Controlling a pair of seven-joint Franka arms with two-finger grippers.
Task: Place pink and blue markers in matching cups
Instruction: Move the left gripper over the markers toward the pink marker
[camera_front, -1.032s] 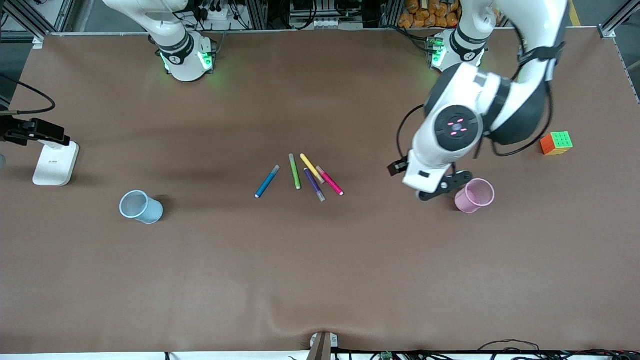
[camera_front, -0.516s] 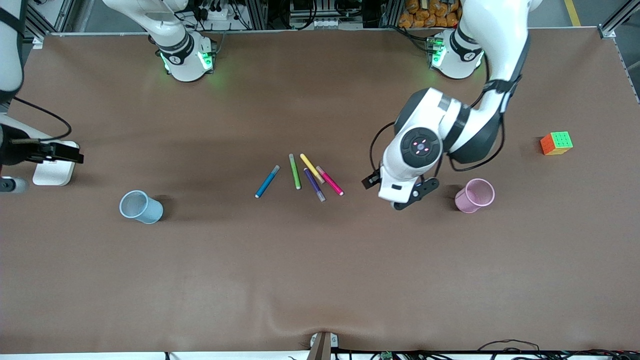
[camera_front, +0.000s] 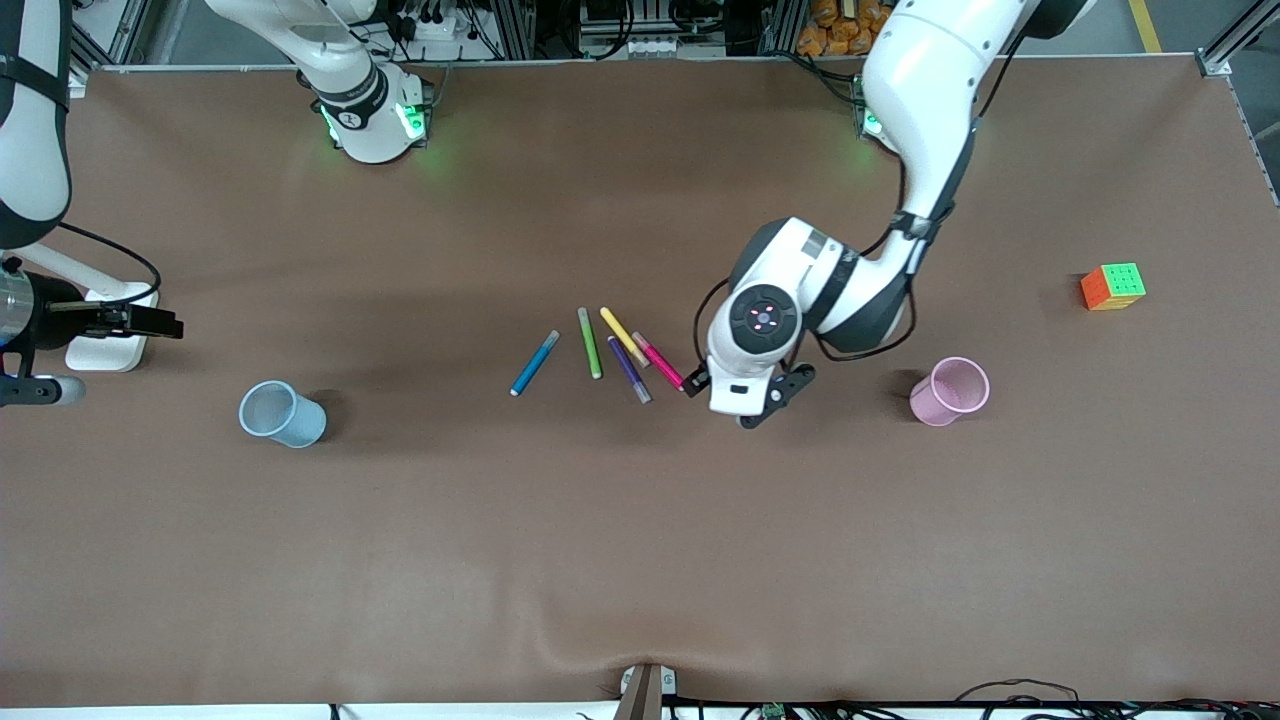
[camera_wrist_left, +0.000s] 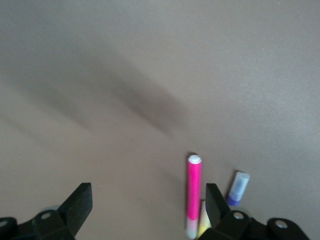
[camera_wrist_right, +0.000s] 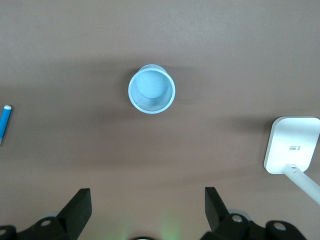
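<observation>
The pink marker (camera_front: 660, 361) lies in a loose fan of markers at mid-table; the blue marker (camera_front: 534, 363) lies at the fan's end toward the right arm. My left gripper (camera_front: 745, 398) is open and low beside the pink marker, toward the left arm's end. In the left wrist view the pink marker (camera_wrist_left: 194, 195) lies just inside one fingertip (camera_wrist_left: 215, 202). The pink cup (camera_front: 950, 391) stands toward the left arm's end, the light blue cup (camera_front: 282, 413) toward the right arm's end. My right gripper (camera_wrist_right: 147, 215) is open and empty, high over the table near the blue cup (camera_wrist_right: 151, 89).
Green (camera_front: 590, 342), yellow (camera_front: 623, 336) and purple (camera_front: 629, 369) markers lie between the blue and pink ones. A white stand (camera_front: 110, 335) sits by the right arm's end. A colour cube (camera_front: 1112, 286) sits at the left arm's end.
My left gripper has moved from beside the pink cup to the pink marker. My right arm has come into view over the white stand.
</observation>
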